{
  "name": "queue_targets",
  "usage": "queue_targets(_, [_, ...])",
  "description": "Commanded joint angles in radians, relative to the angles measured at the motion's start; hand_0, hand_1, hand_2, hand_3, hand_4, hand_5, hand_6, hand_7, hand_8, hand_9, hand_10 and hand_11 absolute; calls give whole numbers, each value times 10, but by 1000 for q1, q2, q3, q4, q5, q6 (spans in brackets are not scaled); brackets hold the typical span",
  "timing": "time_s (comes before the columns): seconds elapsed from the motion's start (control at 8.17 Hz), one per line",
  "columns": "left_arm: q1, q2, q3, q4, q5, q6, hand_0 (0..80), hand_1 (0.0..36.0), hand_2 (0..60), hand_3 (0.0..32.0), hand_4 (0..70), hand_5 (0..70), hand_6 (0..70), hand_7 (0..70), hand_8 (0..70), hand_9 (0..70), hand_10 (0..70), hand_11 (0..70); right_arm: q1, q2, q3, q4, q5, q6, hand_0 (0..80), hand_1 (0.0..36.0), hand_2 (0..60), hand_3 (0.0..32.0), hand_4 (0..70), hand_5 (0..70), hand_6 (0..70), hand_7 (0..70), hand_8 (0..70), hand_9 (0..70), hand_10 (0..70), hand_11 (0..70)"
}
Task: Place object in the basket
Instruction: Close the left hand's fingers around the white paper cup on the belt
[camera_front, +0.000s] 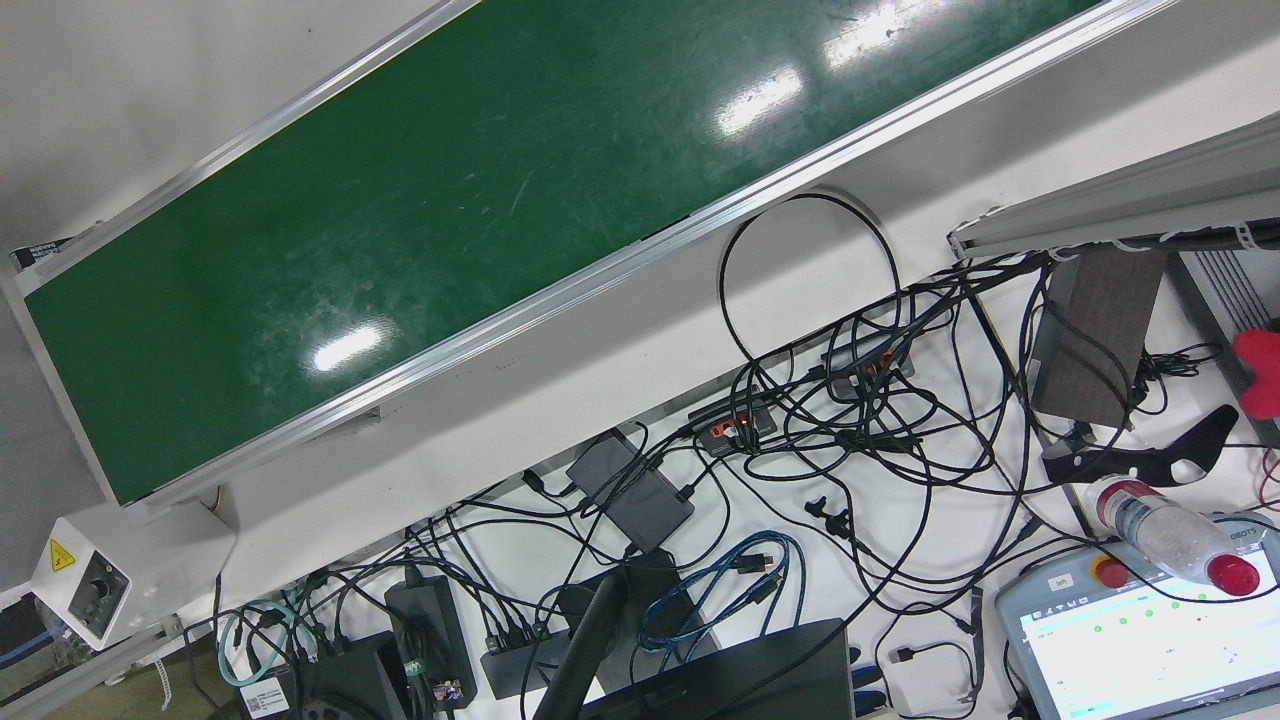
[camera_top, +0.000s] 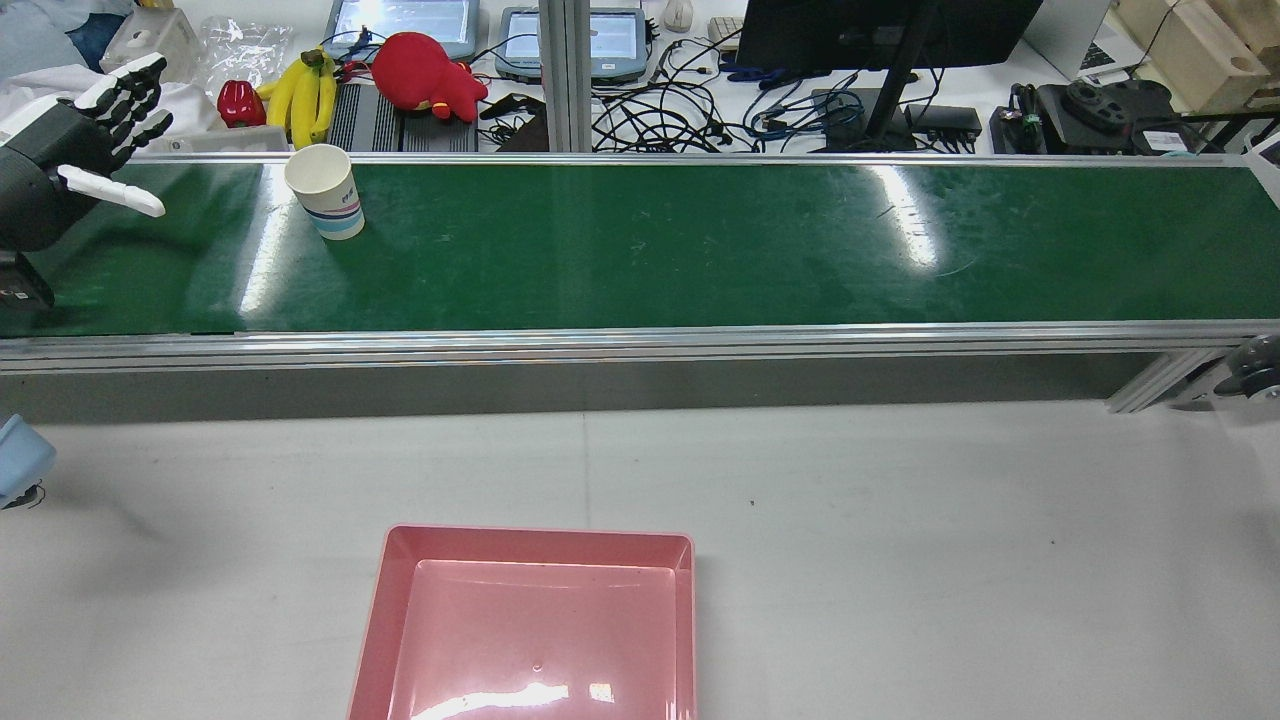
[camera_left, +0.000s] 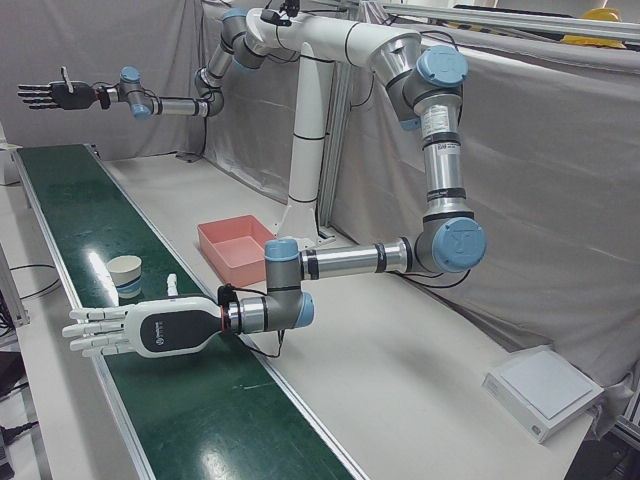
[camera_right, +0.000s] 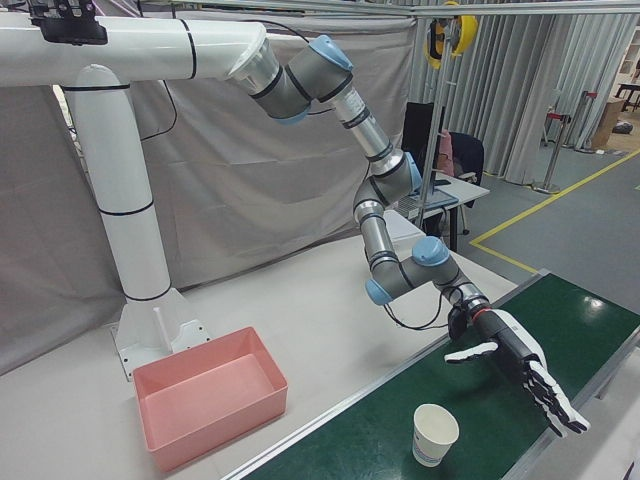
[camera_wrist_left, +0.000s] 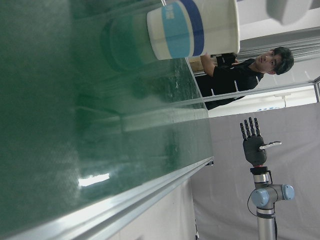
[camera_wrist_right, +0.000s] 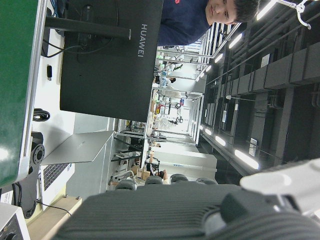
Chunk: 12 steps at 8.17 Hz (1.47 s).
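Left hand (camera_top: 75, 150) is spread flat, holding nothing, near my paper cup (camera_top: 325, 192). Cup's upright on the belt (camera_top: 700, 250), mouth up.

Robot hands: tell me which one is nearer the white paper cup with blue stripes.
The left hand, open, low over the green conveyor belt beside the paper cup; the right hand hangs raised far off.

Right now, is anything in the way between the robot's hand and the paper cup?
No, nothing visible. The left hand hovers open over the green belt, and only bare belt lies between it and the upright paper cup. The pink basket sits off the belt, on the table.
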Motion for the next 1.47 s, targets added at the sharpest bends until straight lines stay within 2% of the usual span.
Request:
queue_targets(0.0, [4, 4, 6, -2, -2, 2, 608, 112, 0, 0, 15, 124, 4, 0, 0, 0, 30, 68, 0, 0, -2, 0, 0, 0, 0, 0, 0, 0, 0, 0, 0, 0, 0, 0, 0, 0])
queue_targets(1.35, [7, 4, 7, 0, 0, 6, 608, 114, 0, 0, 23, 135, 6, 0, 0, 0, 32, 70, 0, 0, 0, 0, 0, 0, 0, 0, 0, 0, 0, 0, 0, 0, 0, 0, 0, 0])
